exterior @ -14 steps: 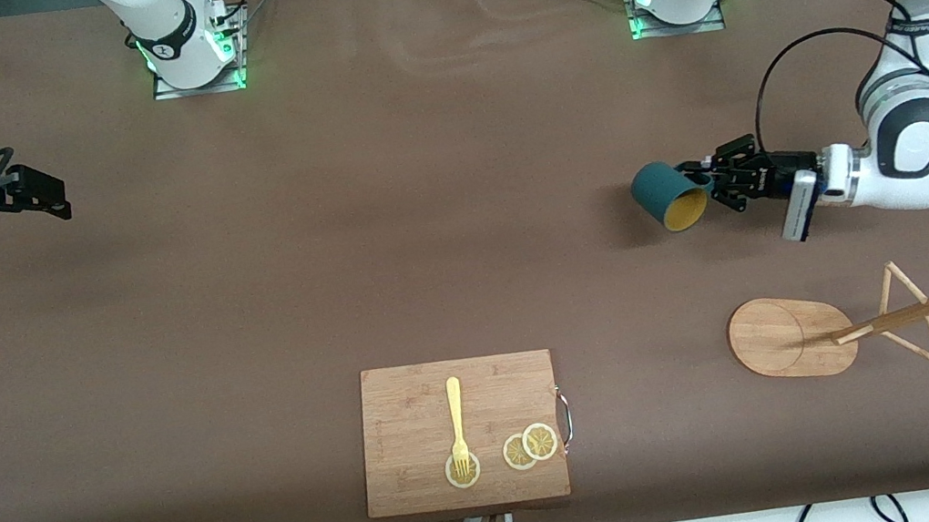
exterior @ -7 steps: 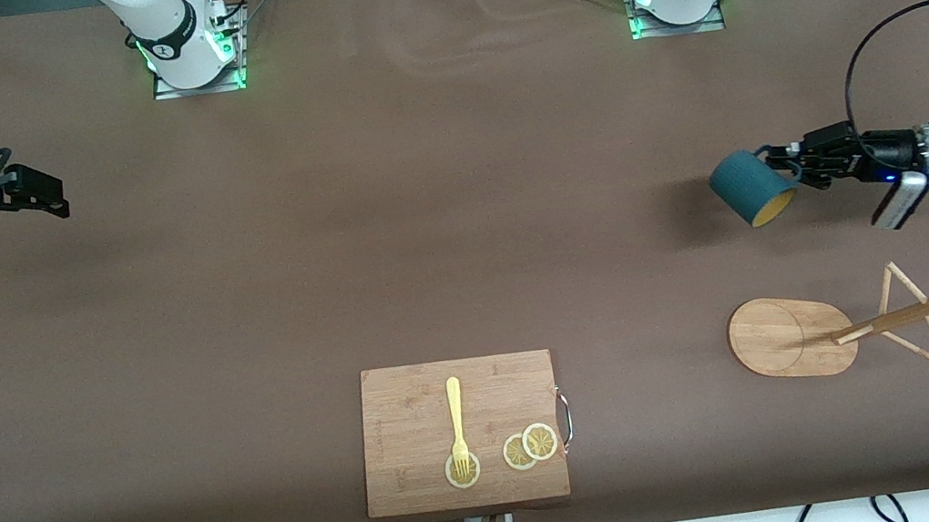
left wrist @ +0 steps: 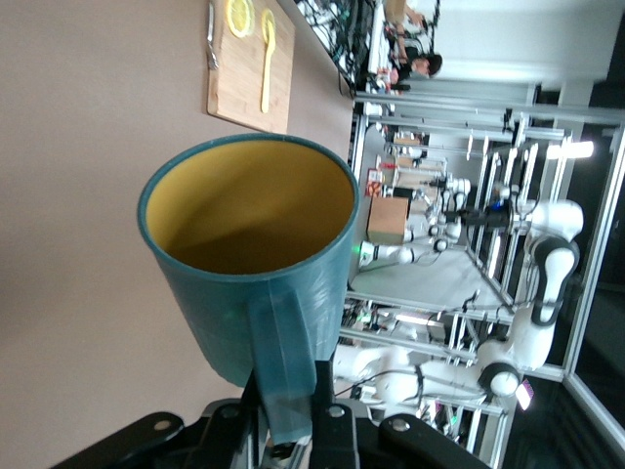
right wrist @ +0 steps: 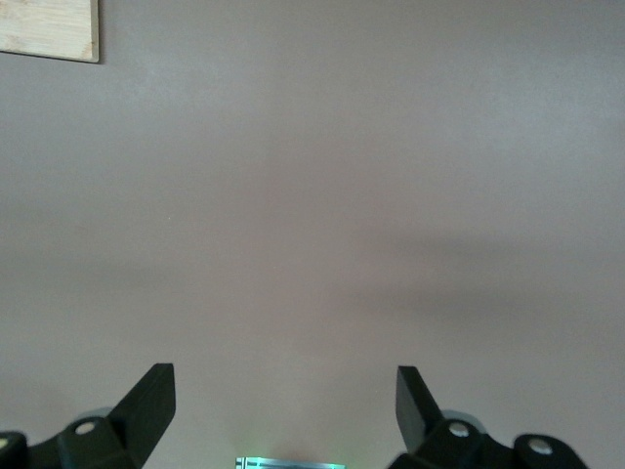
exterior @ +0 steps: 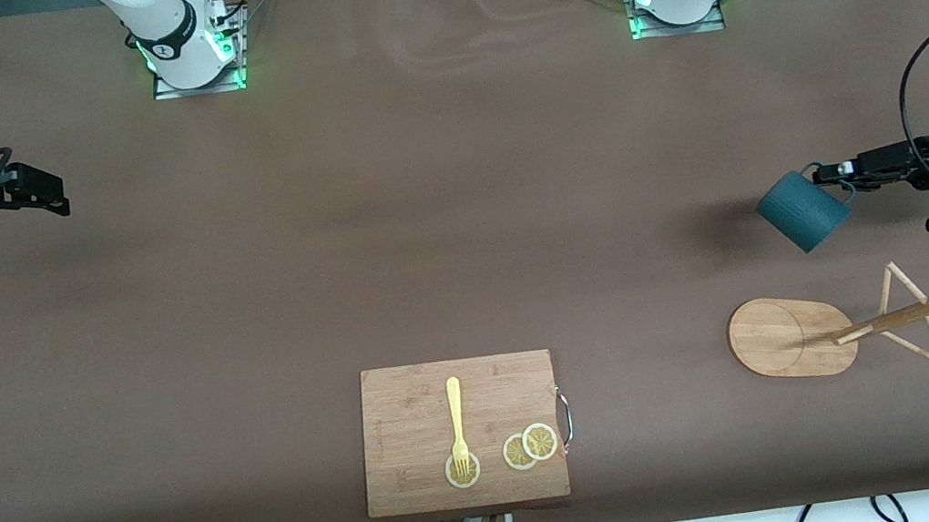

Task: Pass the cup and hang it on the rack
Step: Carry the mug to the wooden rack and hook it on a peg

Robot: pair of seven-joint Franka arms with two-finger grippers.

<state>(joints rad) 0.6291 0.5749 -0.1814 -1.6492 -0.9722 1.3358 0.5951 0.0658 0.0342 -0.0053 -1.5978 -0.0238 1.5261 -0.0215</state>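
The cup point(exterior: 802, 210), dark teal with a mustard-yellow inside, hangs tilted in the air over bare tabletop at the left arm's end. My left gripper point(exterior: 829, 171) is shut on its loop handle. In the left wrist view the cup point(left wrist: 254, 264) fills the middle, and its handle is pinched in the left gripper point(left wrist: 288, 391). The rack point(exterior: 897, 318) stands on its oval base point(exterior: 771, 339) near the cup, its pegs bare. Over the table's edge at the right arm's end, my right gripper point(exterior: 40, 191) waits open; the right wrist view shows this gripper point(right wrist: 285, 401) empty above bare table.
A bamboo cutting board point(exterior: 460, 432) lies near the front edge, mid-table. On it are a yellow fork point(exterior: 457, 423) and lemon slices point(exterior: 529, 447). The board also shows in the left wrist view point(left wrist: 249, 59). Both arm bases point(exterior: 194, 53) stand along the back.
My left gripper has carried the cup toward the left arm's end of the table. The cup has turned, so its yellow inside no longer faces the front camera. The right arm has stayed put.
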